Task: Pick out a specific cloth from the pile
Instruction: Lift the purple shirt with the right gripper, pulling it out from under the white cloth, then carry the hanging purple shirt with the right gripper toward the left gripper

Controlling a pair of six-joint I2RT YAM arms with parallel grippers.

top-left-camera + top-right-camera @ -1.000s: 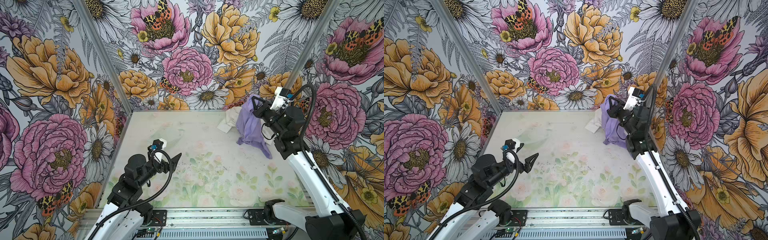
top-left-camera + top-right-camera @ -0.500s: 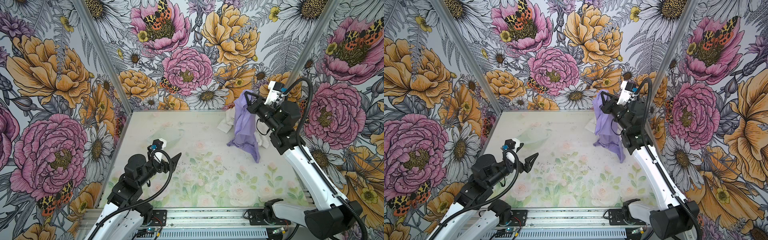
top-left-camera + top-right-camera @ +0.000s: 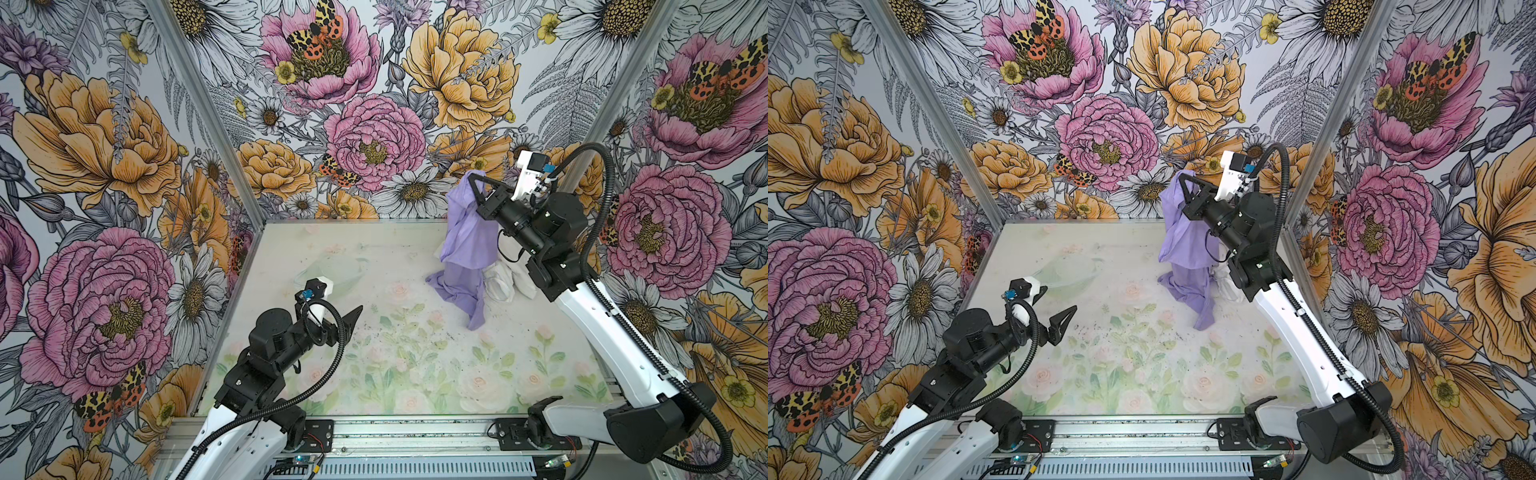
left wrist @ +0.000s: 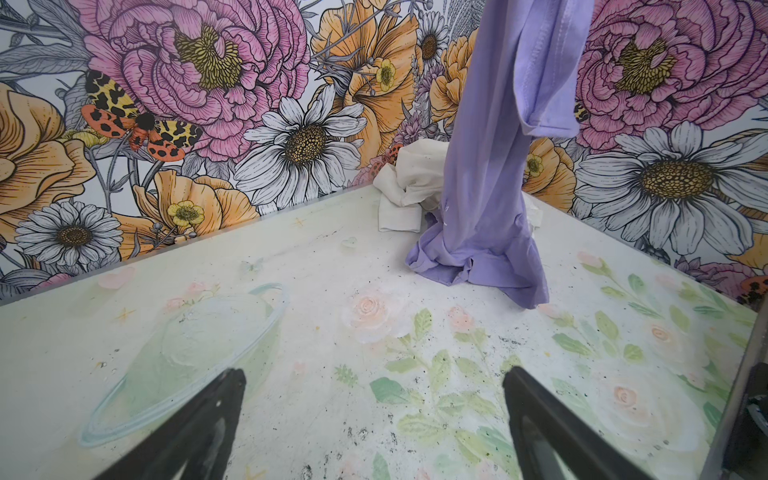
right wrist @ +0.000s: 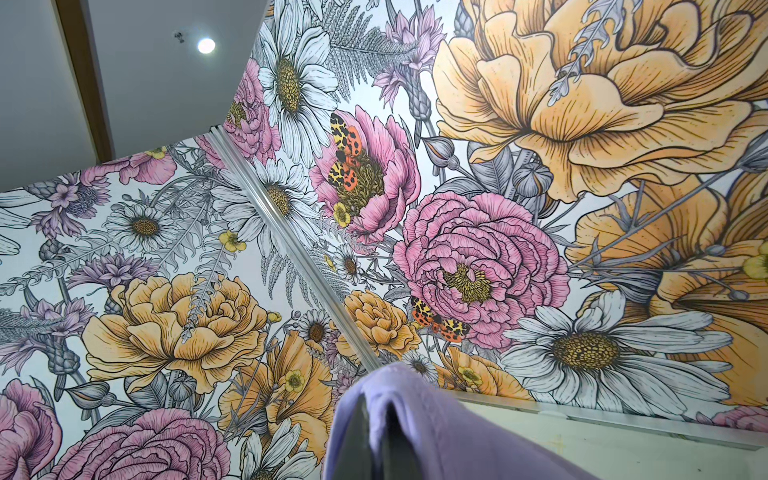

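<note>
One cloth [image 3: 465, 237] — pinched in the right gripper [image 3: 472, 178], draping below it.

Bare tabletop [image 3: 415, 374] centre and left; hanging cloth [image 3: 465, 241] and pile [image 3: 503, 280] in far-right corner.

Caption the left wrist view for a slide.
Lavender cloth hangs before the white pile, hem bunched on the table.
</note>
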